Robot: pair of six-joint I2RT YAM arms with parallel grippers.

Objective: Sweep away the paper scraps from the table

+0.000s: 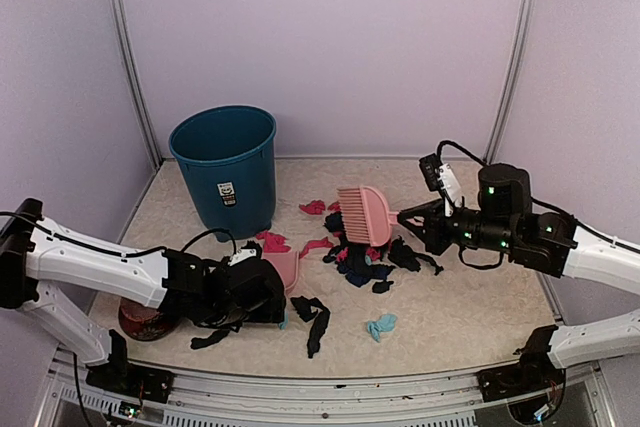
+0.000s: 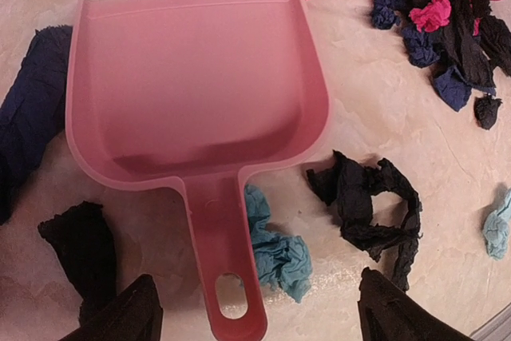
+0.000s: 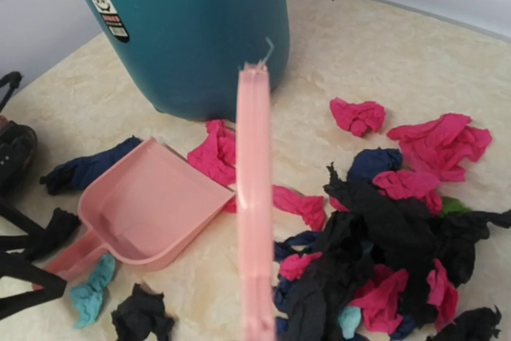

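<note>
The left hand [image 2: 257,281] stands wide, its fingers [image 2: 120,317] either side of the handle of the dustpan [image 2: 200,85] without touching it. In the left wrist view the pan lies flat on the worktop [image 1: 450,307], mouth toward 12 o'clock, with a teal scrap [image 2: 275,253] against the handle at 3 o'clock. The right hand [image 1: 412,219] is clamped on the brush [image 1: 365,215]. In the top view most paper scraps [image 1: 365,265] lie heaped at the brush's 6 o'clock, others are strewn toward 8 o'clock, and the bin [image 1: 225,167] stands at 10 o'clock.
</note>
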